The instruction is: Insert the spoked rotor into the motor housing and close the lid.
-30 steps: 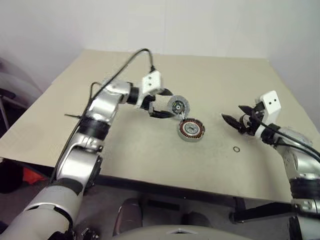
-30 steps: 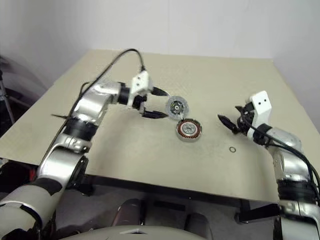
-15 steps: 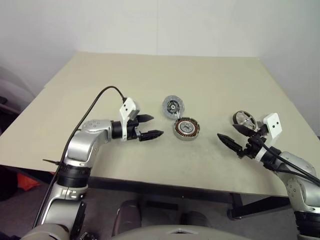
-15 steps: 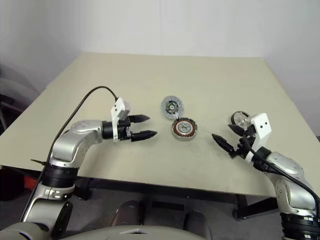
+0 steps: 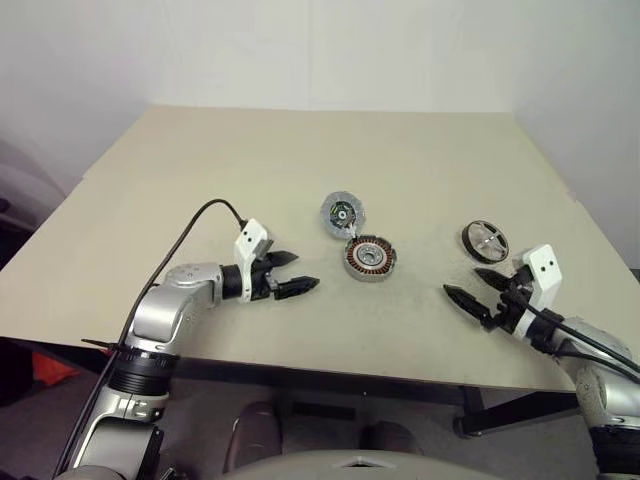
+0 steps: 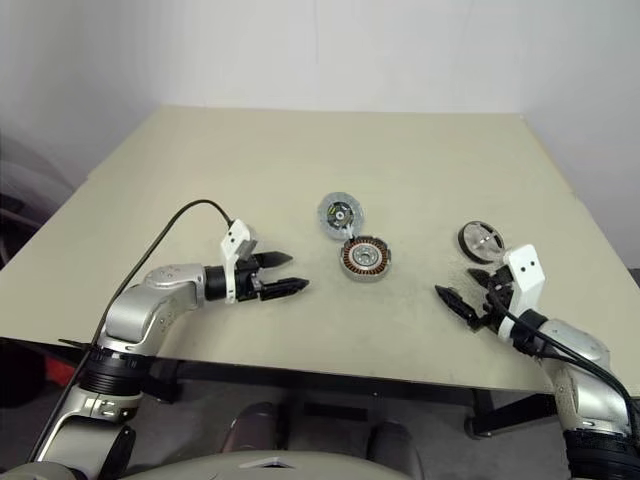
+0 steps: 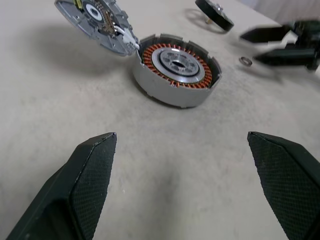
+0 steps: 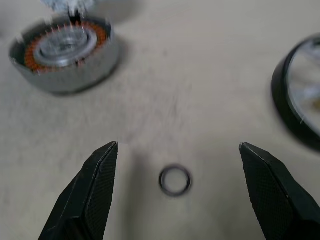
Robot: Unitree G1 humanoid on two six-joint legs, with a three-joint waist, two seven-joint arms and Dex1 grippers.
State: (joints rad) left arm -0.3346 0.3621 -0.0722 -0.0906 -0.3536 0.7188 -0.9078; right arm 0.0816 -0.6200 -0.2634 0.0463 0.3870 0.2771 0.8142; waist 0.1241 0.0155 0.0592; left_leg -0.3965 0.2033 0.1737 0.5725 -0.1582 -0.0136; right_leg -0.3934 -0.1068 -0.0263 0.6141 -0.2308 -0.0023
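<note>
1. In the right wrist view, we see the black-rimmed rotor (image 8: pixel 300 105) cut off at the picture's edge; its spokes are blurred there.
2. We cannot tell from any view whether the tilted disc touches the table (image 5: pixel 200 180) or only leans on the motor housing's rim.
3. The motor housing shows copper-brown windings around a silver hub with a dark centre hole, seated in a grey ring. It lies flat near the table's middle, between the two grippers.
4. The lid (image 7: pixel 95 22), a silver-grey disc with green and black parts at its centre, stands tilted against the motor housing's far side.
5. We count one rotor, one housing, one lid and one small ring (image 8: pixel 175 180).
6. The left gripper (image 5: pixel 290 272) is spread wide and empty, as is the right gripper (image 5: pixel 478 290), which hangs just above the small ring.
</note>
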